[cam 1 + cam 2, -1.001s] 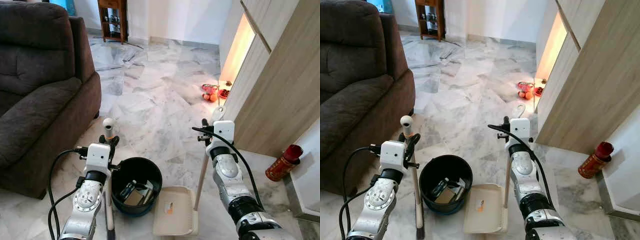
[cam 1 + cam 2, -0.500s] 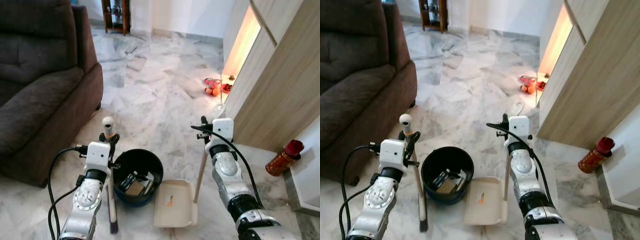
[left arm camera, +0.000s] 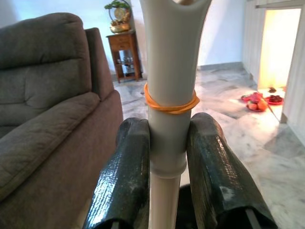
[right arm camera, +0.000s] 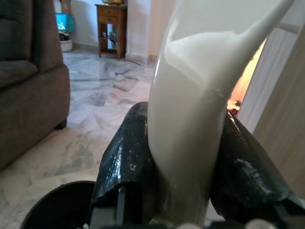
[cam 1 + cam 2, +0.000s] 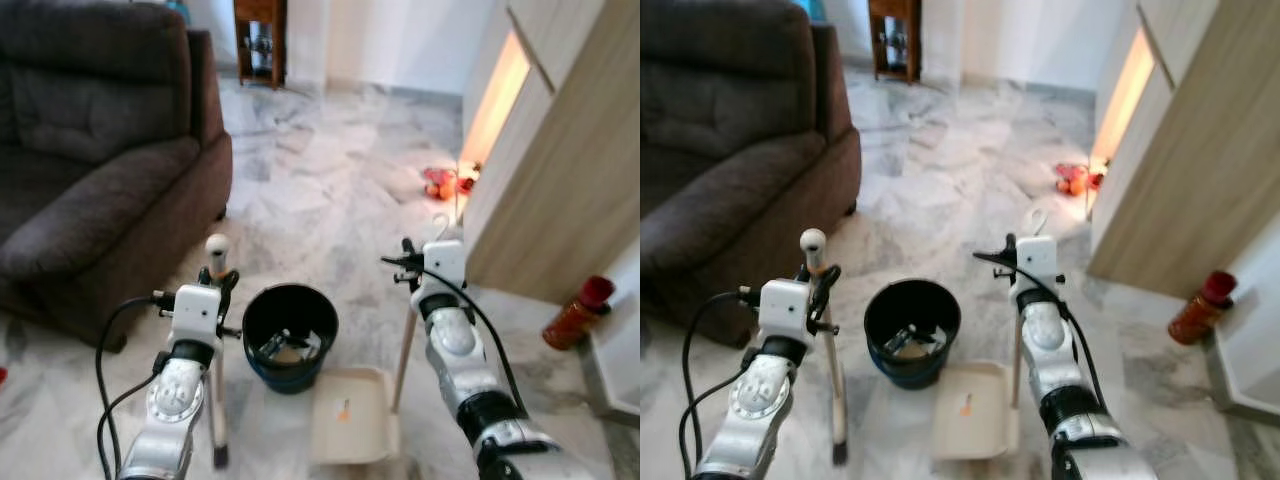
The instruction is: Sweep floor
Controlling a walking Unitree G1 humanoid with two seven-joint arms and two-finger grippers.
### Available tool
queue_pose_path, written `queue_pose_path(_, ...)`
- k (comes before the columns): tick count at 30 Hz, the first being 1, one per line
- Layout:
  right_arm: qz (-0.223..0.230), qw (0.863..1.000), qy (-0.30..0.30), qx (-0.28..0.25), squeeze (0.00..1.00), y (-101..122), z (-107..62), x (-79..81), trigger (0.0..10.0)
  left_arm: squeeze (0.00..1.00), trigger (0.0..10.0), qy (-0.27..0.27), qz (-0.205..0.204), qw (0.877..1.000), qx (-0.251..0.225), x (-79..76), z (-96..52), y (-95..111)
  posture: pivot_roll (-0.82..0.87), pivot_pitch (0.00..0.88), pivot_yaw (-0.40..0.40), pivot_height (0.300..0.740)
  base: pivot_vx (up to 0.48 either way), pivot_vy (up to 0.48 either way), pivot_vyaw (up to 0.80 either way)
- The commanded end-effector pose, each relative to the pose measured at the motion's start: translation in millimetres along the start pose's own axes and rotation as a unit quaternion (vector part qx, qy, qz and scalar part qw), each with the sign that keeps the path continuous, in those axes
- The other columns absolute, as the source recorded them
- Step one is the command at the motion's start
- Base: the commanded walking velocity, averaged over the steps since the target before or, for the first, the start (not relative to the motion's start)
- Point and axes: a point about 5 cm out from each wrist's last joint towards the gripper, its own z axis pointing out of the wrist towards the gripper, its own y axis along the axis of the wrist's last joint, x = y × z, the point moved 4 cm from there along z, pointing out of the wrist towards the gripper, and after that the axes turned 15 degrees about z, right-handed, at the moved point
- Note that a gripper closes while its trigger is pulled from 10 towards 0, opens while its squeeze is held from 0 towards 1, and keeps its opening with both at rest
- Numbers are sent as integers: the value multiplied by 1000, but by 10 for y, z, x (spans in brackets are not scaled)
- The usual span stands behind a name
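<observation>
The left tool (image 3: 167,157) is clamped on the upright broom handle (image 3: 169,95), just below an orange rubber band (image 3: 170,106). The right tool (image 4: 186,167) is clamped on the cream dustpan handle (image 4: 200,95). The dustpan (image 5: 352,428) rests on the marble floor (image 5: 330,190), beside a black bin (image 5: 290,335) that holds debris. A dark sofa (image 5: 90,180) stands to the left.

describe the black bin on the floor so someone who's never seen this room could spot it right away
Start at the big brown sofa and look across the marble floor toward the robot. The black bin stands between its two arms, just beyond the cream dustpan. It is the one round, dark, open container there, with scraps of rubbish inside.
</observation>
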Motion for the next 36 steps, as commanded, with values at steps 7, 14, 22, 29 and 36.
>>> queue_pose_path(7,2,1000,4,-18,0,90,35,11,10000,0,10000,7,-4,1000,-19,25,33,92,73,0,-72,740,-275,0,0)
queue_pose_path(14,6,1000,4,-13,0,58,22,10,10000,0,10000,7,-2,1000,-16,17,33,78,74,0,-72,740,0,0,0)
queue_pose_path(22,10,1000,4,-7,0,47,29,8,10000,0,10000,3,-4,1000,-16,-7,42,75,72,0,-71,740,0,0,-300)
queue_pose_path(29,7,1000,6,-2,0,23,24,14,10000,0,10000,-1,-5,1000,-16,-24,41,76,73,0,-71,740,0,0,-800)
queue_pose_path(36,6,1000,7,0,0,16,22,14,10000,0,10000,-4,-2,1000,-12,-39,54,68,70,0,-72,740,0,0,-800)
